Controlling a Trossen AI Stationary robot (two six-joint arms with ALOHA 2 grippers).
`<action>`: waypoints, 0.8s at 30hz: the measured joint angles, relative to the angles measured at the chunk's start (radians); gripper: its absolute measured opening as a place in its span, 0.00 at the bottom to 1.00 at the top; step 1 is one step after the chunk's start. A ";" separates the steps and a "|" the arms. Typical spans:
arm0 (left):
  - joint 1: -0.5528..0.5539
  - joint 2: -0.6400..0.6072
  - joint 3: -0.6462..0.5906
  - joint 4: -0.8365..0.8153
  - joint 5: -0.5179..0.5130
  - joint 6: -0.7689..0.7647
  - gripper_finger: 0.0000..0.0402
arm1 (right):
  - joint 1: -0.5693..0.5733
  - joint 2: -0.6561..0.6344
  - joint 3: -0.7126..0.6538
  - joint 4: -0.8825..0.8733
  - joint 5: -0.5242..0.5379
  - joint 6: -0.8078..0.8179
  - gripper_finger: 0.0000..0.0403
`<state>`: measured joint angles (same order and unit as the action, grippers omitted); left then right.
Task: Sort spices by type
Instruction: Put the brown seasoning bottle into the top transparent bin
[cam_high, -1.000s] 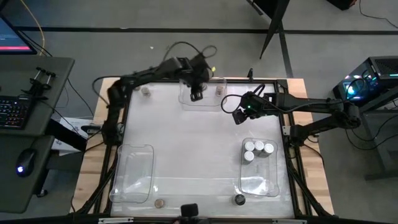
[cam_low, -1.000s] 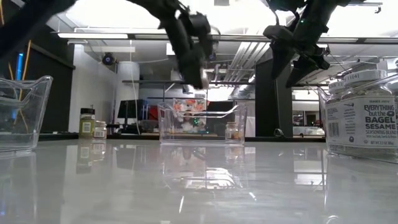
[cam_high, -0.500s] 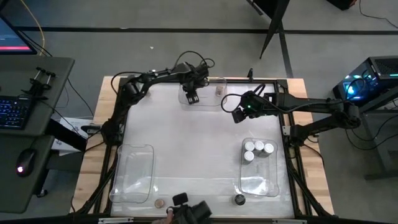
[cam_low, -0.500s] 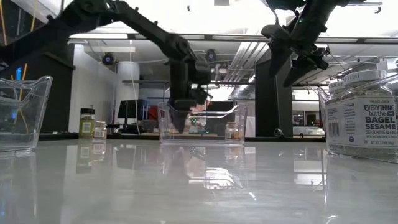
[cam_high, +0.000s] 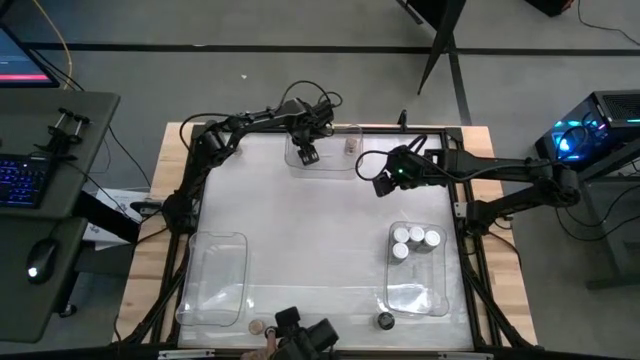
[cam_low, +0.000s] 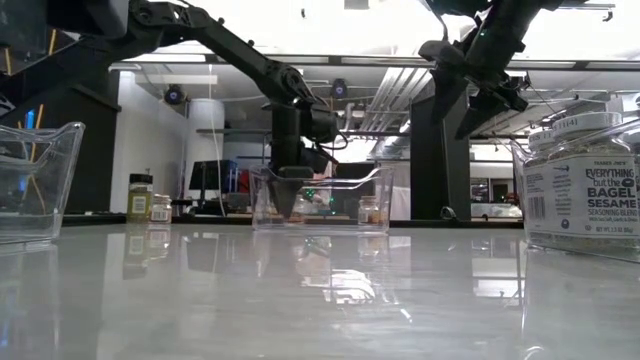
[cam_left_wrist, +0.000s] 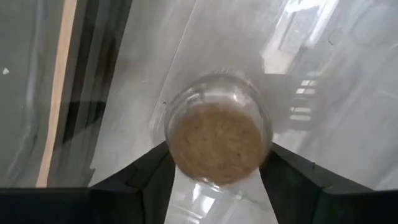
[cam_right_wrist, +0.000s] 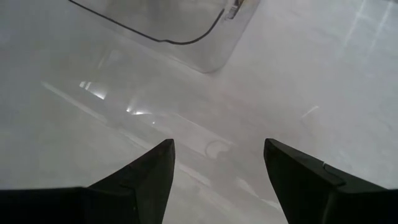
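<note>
Lowering a tan-lidded jar (cam_left_wrist: 216, 144) into the far bin (cam_high: 335, 166), beside a second jar (cam_high: 351, 146), probably its type-mate.
Left gripper (cam_high: 307, 155) is down inside that bin around the jar; gripping or letting go, cannot tell. Right gripper (cam_high: 381, 187) hovers mid-table, pincer apart, empty, likely waiting. Counts: three clear bins; what look like four white-lidded jars (cam_high: 416, 234) grouped in the near right bin (cam_high: 415, 300); near left bin (cam_high: 215, 290) holds none; one brown-lidded jar (cam_high: 256, 326) and one black-lidded jar (cam_high: 385, 320) unsorted at the near edge.
</note>
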<state>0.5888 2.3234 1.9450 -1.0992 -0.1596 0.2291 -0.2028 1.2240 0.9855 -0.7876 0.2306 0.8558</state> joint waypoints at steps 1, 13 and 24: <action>0.000 0.000 0.000 0.000 0.000 0.000 0.53 | 0.000 0.000 0.000 0.000 0.004 0.000 0.60; 0.000 -0.087 0.007 -0.004 0.005 0.000 0.53 | 0.000 0.000 0.000 0.000 0.006 0.000 0.60; -0.005 -0.143 -0.004 0.064 0.044 -0.026 0.13 | 0.000 0.000 0.000 0.002 0.023 0.000 0.60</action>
<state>0.5839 2.1803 1.9412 -1.0352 -0.1156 0.2027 -0.2028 1.2240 0.9855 -0.7859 0.2533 0.8558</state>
